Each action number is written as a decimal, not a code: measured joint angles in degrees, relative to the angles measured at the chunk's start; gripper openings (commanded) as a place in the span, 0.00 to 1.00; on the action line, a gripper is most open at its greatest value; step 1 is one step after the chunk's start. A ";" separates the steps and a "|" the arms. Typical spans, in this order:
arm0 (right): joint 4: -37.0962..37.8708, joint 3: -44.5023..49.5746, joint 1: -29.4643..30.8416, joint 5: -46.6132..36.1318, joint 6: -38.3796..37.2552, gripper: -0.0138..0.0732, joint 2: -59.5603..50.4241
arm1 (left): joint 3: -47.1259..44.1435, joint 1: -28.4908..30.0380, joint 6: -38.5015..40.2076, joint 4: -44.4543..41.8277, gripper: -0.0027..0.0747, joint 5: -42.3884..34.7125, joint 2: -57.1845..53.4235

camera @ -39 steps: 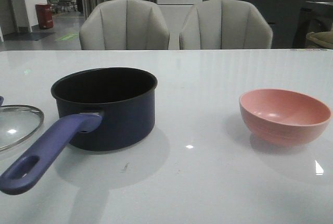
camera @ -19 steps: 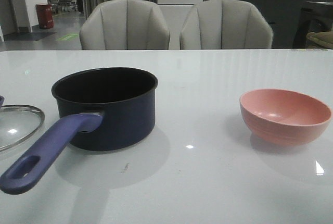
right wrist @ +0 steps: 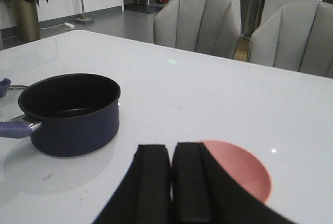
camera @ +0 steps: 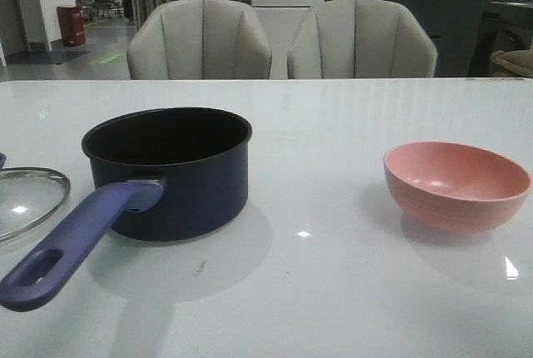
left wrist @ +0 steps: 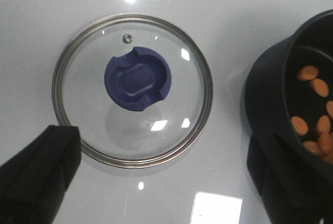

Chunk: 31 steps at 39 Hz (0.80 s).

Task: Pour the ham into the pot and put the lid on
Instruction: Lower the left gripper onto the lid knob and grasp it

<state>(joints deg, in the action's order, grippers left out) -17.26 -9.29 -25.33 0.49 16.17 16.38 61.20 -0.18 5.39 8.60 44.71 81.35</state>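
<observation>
The left pincer [left wrist: 166, 182] hangs over the bench [camera: 333, 291] with its 2 black fingers [left wrist: 36, 172] spread wide apart, gripping nothing. Between and beyond them lies the lid [left wrist: 132, 89]: a flat disc of clear glass ringed by a brushed metal rim, a small steam vent near the edge, faint white lettering, and a glossy blue flared knob at its centre. At the lid's 3 o'clock in that view sits the pot [left wrist: 296, 109], matt black inside, and on its floor rest the ham [left wrist: 315, 114] pieces, small smooth orange-pink ovals.

The right pincer [right wrist: 170, 182] has its 2 black padded fingers pressed together, empty, short of the bowl [camera: 456, 185] on its near side, a smooth salmon-pink round shell that looks empty.

In the front view the pot stands left of centre, a dark navy cylinder with a long purple-blue handle [camera: 71, 246], pierced by an oval hole, running toward 7 o'clock. The lid lies just beside it at 9 o'clock, cut by the frame edge. The bench top is glossy white and mirrors lamps. 2 grey ribbed chairs [camera: 200, 42] stand behind.

Compared with 1 second ago, nothing in the front view has visibly shifted.
</observation>
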 measured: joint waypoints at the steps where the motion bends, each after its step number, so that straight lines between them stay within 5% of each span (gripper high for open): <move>1: 0.00 0.00 0.00 0.00 0.00 0.35 0.00 | 1.26 0.03 0.00 0.00 0.91 0.63 1.90; 20: 0.00 0.00 0.00 0.00 0.00 0.35 0.00 | 20.94 0.18 3.08 -1.85 0.91 12.25 23.22; 31: 0.00 0.00 0.00 0.00 0.00 0.35 0.00 | 23.99 0.18 3.96 -2.32 0.91 14.90 28.21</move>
<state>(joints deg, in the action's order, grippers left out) -17.26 -9.29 -25.33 0.49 16.17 16.38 85.19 0.00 9.35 6.28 59.61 109.57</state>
